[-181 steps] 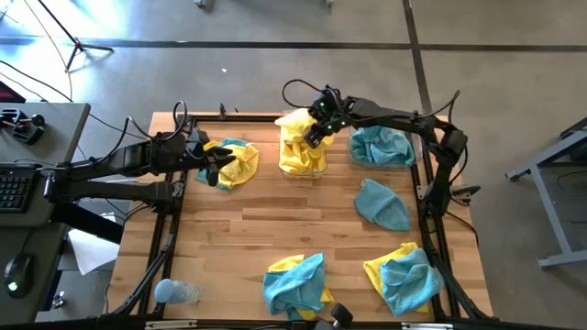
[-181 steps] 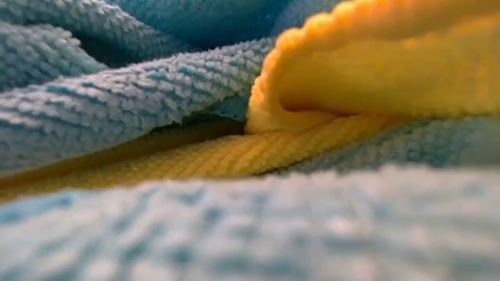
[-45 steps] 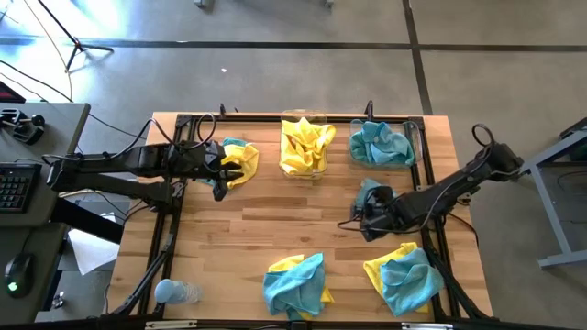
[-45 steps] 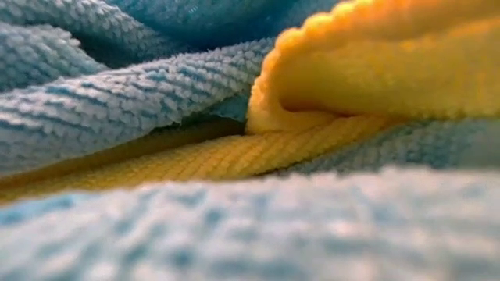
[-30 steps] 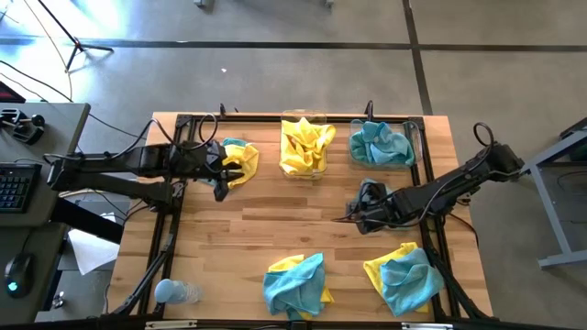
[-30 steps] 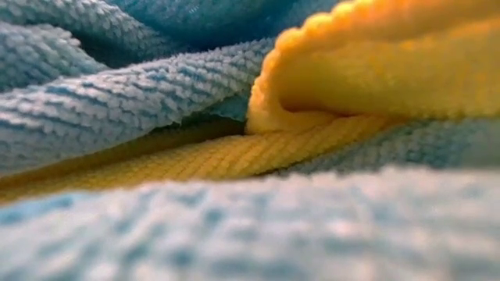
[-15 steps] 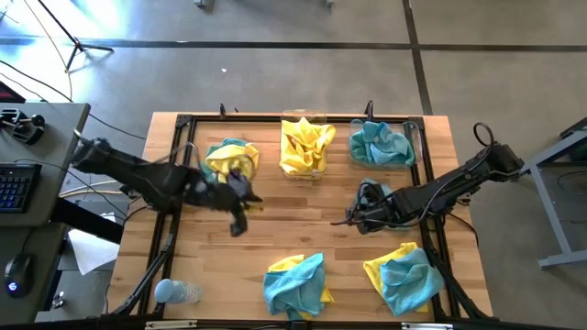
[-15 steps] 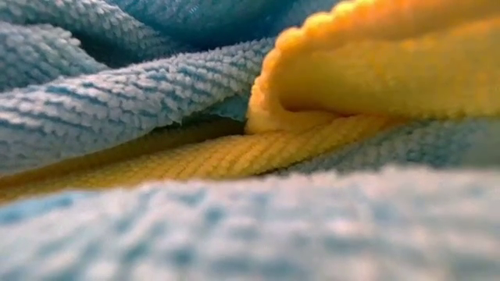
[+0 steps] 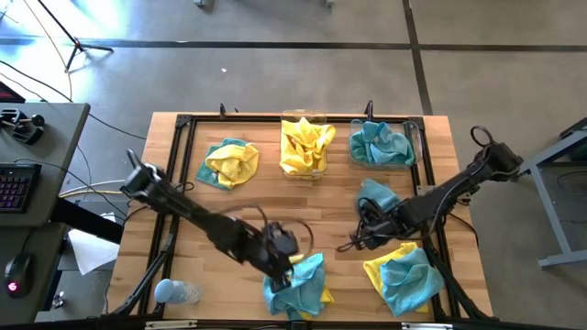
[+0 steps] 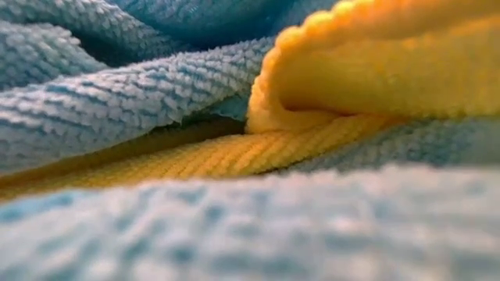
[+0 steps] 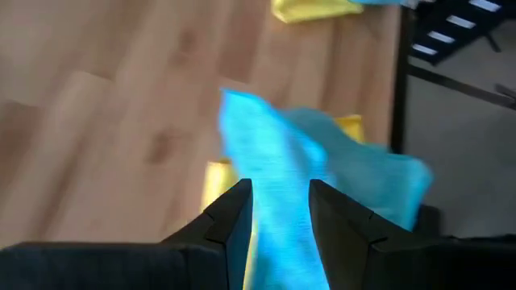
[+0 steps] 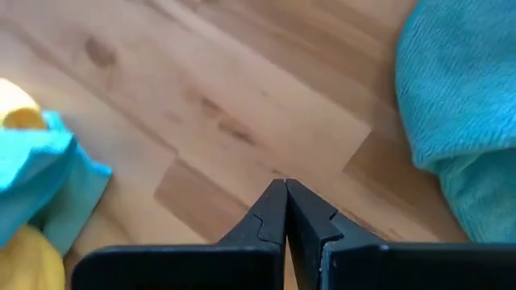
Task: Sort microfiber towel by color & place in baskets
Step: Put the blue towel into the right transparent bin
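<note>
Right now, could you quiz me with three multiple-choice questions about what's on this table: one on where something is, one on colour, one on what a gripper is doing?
1. Where is the left gripper?
A. over the near teal-and-yellow towel pile
B. inside a basket
C. off the table

2. What colour are the towels in the middle basket?
A. teal
B. yellow
C. white

3. How are the right gripper fingers?
A. wide open
B. shut on a bottle
C. shut, holding nothing

Answers:
1 A, the high view shows it over that pile.
2 B, only yellow cloth fills that bin.
3 C, the right wrist view shows the fingertips together over bare wood.
</note>
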Robot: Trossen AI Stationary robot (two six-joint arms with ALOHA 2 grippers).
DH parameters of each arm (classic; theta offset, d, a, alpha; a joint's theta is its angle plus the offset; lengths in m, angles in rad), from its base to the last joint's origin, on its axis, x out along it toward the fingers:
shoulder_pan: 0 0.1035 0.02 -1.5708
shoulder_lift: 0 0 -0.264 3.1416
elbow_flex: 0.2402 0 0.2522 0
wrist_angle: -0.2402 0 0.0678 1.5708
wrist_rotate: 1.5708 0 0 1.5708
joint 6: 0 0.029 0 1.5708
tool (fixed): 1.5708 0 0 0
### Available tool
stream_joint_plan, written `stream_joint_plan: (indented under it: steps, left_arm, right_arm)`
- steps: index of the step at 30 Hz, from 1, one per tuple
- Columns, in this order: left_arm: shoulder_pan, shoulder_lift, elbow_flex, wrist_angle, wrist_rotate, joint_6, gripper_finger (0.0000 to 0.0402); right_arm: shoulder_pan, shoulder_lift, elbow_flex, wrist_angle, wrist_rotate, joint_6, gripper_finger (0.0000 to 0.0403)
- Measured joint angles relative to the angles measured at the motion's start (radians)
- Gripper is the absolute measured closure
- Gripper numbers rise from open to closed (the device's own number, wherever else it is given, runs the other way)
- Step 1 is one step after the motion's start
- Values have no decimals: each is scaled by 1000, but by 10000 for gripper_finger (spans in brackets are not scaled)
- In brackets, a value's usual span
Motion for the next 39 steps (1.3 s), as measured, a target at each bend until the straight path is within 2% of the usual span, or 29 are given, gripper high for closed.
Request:
stream_joint_plan:
  steps: [4,10,18,20,23,25,31,39]
  left_arm:
    - [-27,123,115,-14,32,-49,289]
    - [-49,263,242,-122,67,-105,289]
    - [-47,356,259,-182,92,-177,293]
    - [-45,368,259,-182,103,-178,312]
    - [-36,371,259,-185,133,-186,370]
    - [-32,363,259,-186,143,-197,392]
    - [-21,253,258,-191,111,-157,400]
    - [19,-22,258,-205,-152,-8,401]
  right_arm:
    - [42,0,0,1,9,-3,403]
    - [87,0,0,32,32,-3,403]
    - [119,0,0,38,43,1,403]
    - [124,0,0,38,43,1,403]
    - [127,0,0,37,44,-11,403]
    - [127,0,0,37,44,-14,403]
    - [127,0,0,37,46,-26,403]
    - [124,0,0,38,86,-66,403]
